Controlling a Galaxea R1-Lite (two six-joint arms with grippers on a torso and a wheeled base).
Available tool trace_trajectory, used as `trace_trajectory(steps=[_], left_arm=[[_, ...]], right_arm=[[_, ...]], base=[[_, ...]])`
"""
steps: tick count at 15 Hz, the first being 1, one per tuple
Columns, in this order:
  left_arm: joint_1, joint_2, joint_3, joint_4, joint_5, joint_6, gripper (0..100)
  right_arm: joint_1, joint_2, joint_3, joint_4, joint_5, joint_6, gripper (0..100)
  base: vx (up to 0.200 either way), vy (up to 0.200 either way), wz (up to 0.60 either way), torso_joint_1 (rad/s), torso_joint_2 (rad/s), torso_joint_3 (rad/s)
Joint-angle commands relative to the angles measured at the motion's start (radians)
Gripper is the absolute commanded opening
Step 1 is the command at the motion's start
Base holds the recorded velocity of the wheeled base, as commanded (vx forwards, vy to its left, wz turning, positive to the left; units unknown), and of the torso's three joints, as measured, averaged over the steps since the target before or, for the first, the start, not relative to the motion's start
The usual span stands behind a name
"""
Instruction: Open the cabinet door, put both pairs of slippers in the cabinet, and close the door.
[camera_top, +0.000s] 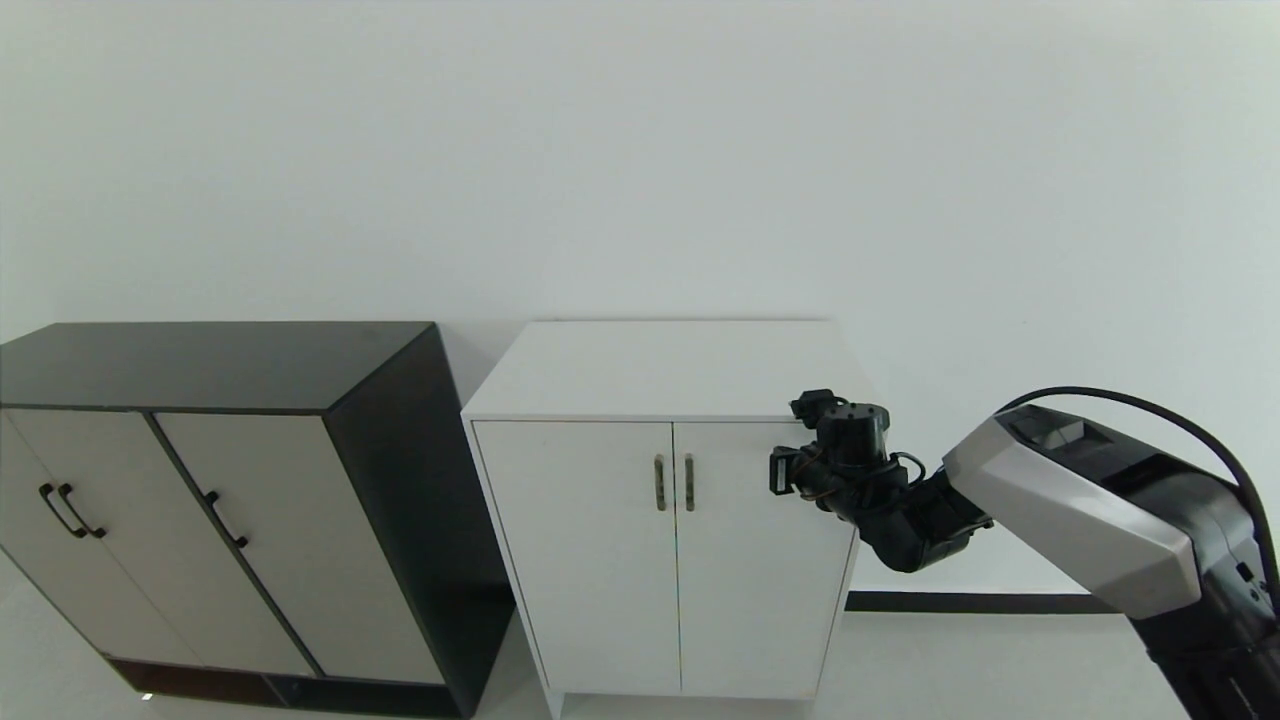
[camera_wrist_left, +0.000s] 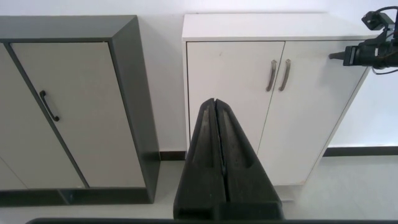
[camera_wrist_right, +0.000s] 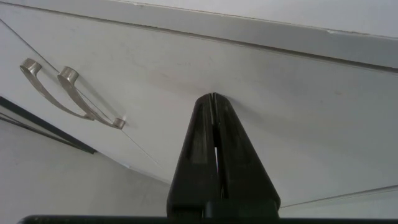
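Dark cabinet (camera_top: 215, 365) sits far left of both sets of fingers, pale doors shut, black pulls (camera_top: 70, 510) on them, just beside the white cabinet (camera_top: 660, 370) with a narrow gap between the two. Left gripper (camera_wrist_left: 214, 101) hangs well back from the furniture, fingers (camera_wrist_left: 205, 155) pressed together along their whole length with nothing between them. Its tips aim at the left door (camera_top: 580, 560) of the white cabinet, and the dark cabinet is off to the robot's left of them. White cabinet stands against the wall (camera_top: 640, 150), both doors shut and flush. The two metal handles (camera_top: 675, 483) are side by side at the centre seam, upright, high on the doors. Right door (camera_top: 760, 600) is straight ahead of the right fingers. Right gripper (camera_top: 778, 470) is held up in front of that door's upper outer part, below the top edge. Its fingers (camera_wrist_right: 202, 143) are closed tip to tip with only a thin slit lower down, and they grip nothing. The handles lie to the left of these fingertips, apart from them and not grasped. The tips are very near the door face, can't tell if they touch it. Baseboard (camera_top: 980, 602) runs along the wall past the right fingers, low and further right
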Motion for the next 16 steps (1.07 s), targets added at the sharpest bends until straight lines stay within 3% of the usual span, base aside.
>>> trace_trajectory(steps=[1, 5, 9, 16], left_arm=[[0.000, 0.000, 0.000, -0.001, 0.000, 0.000, 0], [0.000, 0.001, 0.000, 0.001, 0.000, 0.000, 0], [0.000, 0.000, 0.000, -0.001, 0.000, 0.000, 0], [0.000, 0.001, 0.000, -0.001, 0.001, -0.002, 0]], right_arm=[[0.000, 0.001, -0.005, -0.001, -0.002, 0.000, 0], [-0.003, -0.005, 0.001, -0.001, -0.003, 0.001, 0], [0.002, -0.094, 0.108, -0.015, -0.005, 0.003, 0], [0.040, -0.410, 0.542, -0.130, -0.008, 0.003, 0]], base=[[0.000, 0.000, 0.00, 0.000, 0.00, 0.000], [0.000, 0.000, 0.00, 0.000, 0.00, 0.000], [0.000, 0.000, 0.00, 0.000, 0.00, 0.000], [0.000, 0.000, 0.00, 0.000, 0.00, 0.000]])
